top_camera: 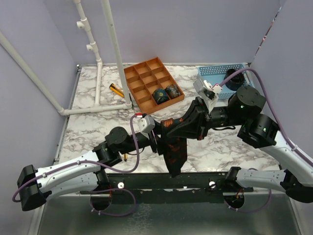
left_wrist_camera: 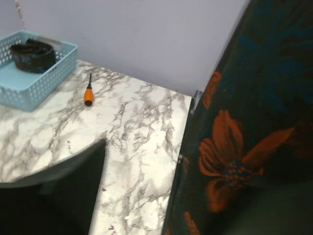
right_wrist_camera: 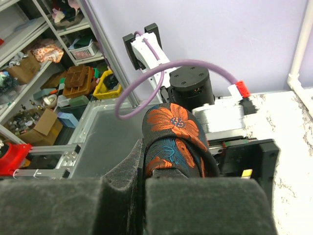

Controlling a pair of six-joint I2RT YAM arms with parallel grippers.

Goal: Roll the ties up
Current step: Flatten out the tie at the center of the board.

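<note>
Clamped in right gripper (right_wrist_camera: 144, 171): dark navy orange-flowered fabric necktie (top_camera: 175, 149), hanging above worktop's (top_camera: 98, 127) near edge. Left gripper (top_camera: 157, 138) partly open, cannot tell if moving; might slip off edge if misgrasped.

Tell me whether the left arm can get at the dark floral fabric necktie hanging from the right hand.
Probably yes. The dark floral fabric necktie hangs free beside the left hand, nothing between them; the right hand pinches only its upper part.

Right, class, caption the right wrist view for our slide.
A flowered tie pinched between the right fingers, the left arm just behind.
</note>
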